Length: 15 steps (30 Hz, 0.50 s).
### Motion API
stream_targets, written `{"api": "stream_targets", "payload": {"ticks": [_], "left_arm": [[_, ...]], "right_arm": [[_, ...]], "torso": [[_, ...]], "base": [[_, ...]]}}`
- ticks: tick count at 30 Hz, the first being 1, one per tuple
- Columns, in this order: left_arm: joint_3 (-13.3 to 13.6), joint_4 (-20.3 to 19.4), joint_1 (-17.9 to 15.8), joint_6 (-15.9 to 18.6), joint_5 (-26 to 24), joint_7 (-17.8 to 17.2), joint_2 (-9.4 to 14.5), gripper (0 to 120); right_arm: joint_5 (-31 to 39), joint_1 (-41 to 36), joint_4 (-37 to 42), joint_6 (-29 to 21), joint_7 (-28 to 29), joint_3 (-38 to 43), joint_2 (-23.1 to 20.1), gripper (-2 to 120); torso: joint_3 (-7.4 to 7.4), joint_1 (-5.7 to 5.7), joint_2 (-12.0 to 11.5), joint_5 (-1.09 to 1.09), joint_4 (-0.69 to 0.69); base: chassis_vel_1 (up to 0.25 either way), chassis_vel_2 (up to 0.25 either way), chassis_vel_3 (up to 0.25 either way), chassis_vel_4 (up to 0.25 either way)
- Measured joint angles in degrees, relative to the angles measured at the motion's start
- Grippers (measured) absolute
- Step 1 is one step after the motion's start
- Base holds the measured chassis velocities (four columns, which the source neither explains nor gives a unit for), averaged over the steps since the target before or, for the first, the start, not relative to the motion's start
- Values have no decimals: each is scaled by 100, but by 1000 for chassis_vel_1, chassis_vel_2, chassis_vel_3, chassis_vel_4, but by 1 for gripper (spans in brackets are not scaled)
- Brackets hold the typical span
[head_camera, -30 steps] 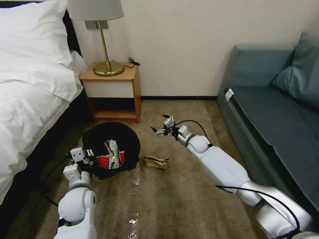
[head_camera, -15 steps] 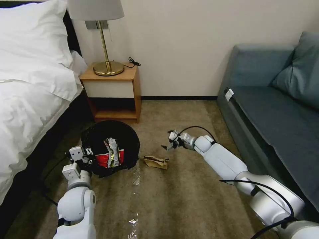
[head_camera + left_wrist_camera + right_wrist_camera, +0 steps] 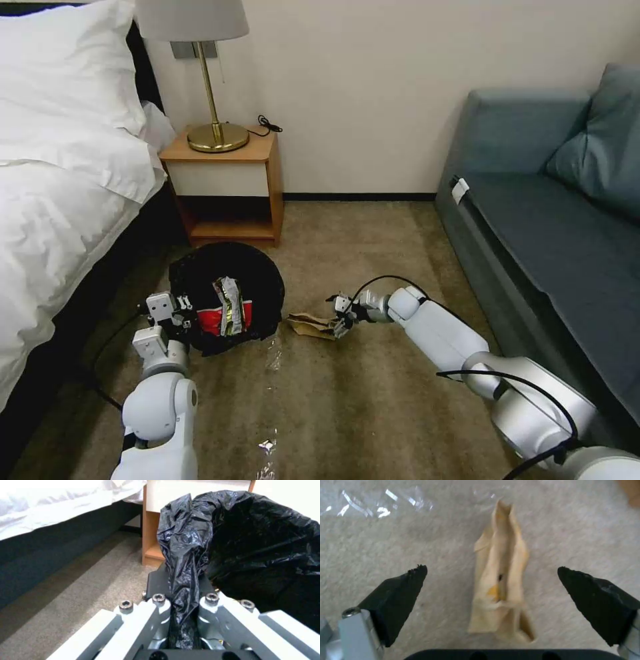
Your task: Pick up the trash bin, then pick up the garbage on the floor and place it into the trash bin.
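**Right gripper down over the paper bag, bin held at the left**

The right gripper [image 3: 341, 313] has dropped since a second ago, when it hung higher and farther out over the carpet [image 3: 373, 400]. It now sits low at the near end of the bag [image 3: 312, 325], the crumpled brown paper one. In the right wrist view its two black fingertips [image 3: 405, 590] stand wide apart with the bag [image 3: 500, 580] lying lengthwise between them, touching neither. The jaws hold nothing.

The left gripper [image 3: 179, 320] is clamped on the rim of the bin [image 3: 257, 280], at the left side. In the left wrist view a bunched fold of the black liner [image 3: 183, 562] runs down between the closed fingers [image 3: 160, 610]. Bin and gripper have shifted slightly from where they were a second ago, a little right in the head view.

Inside the bin, to the right of the left gripper, lie the red-and-white cup [image 3: 213, 323] and the snack wrapper [image 3: 229, 312]. They sit as they did before.

Between the two grippers, just beside the bin's wall, a clear piece of plastic [image 3: 272, 353] lies on the carpet; whether it is the bottle cannot be told. A second clear scrap [image 3: 267, 447] lies nearer the robot. In the right wrist view clear film [image 3: 380, 502] glints beyond the bag.
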Motion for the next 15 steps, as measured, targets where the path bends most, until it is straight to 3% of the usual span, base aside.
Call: {"api": "stream_targets", "payload": {"ticks": [15], "left_arm": [[8, -166, 166, -23, 29, 7, 0, 5]], "right_arm": [[-110, -50, -660, -10, 200, 271, 268, 100]], "torso": [[0, 0, 0, 0, 0]], "base": [[0, 0, 0, 0]]}}
